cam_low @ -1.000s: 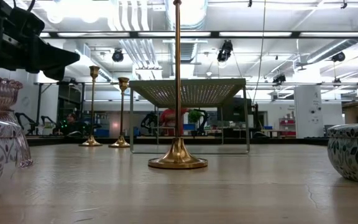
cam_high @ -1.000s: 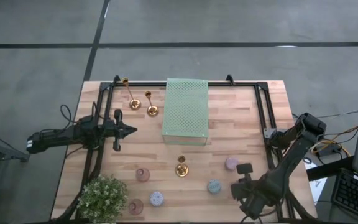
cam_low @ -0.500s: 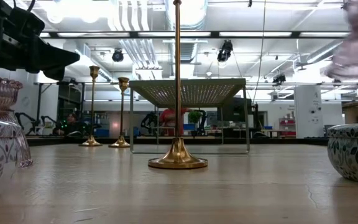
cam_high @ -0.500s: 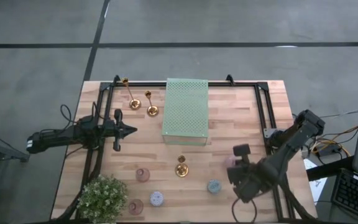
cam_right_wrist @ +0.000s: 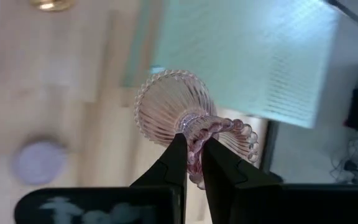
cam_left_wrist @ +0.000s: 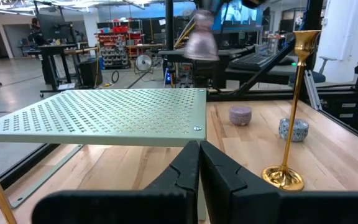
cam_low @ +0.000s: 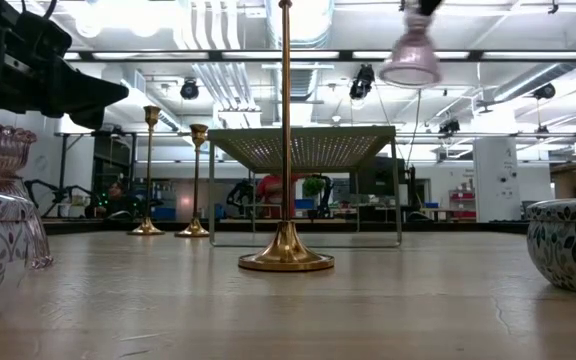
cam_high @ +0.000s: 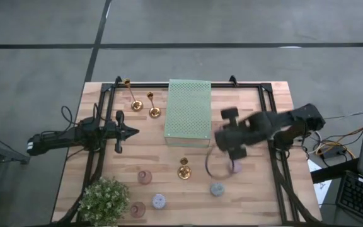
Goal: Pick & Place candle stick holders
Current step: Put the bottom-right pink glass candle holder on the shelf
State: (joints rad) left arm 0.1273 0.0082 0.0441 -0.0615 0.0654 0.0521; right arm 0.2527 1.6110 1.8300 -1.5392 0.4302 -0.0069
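A ribbed pink glass holder (cam_right_wrist: 179, 115) hangs in the air, pinched at its beaded rim by the right gripper (cam_right_wrist: 191, 152), whose fingers (cam_right_wrist: 174, 157) are closed on it. In the low view it floats high above the table (cam_low: 368, 310), and in the left wrist view it shows beyond the far edge of the green pad (cam_left_wrist: 114, 115). From above, the right gripper (cam_high: 222, 146) sits just off the pad's (cam_high: 188, 112) right side, over the table's middle right.

On the table, a gold candlestick (cam_high: 183, 169) stands below the pad. A lilac holder (cam_high: 235, 166) and a pale-blue one (cam_high: 217, 188) lie to its right. To its left are three more squat holders: a pink one (cam_high: 144, 177), a pale one (cam_high: 159, 201) and another pink one (cam_high: 137, 209). Two more gold candlesticks (cam_high: 135, 104) stand near the far left corner, left of the pad.

The left gripper (cam_high: 131, 132) waits at the table's left side, fingers shut and empty. A plant (cam_high: 103, 198) stands at the near left corner.
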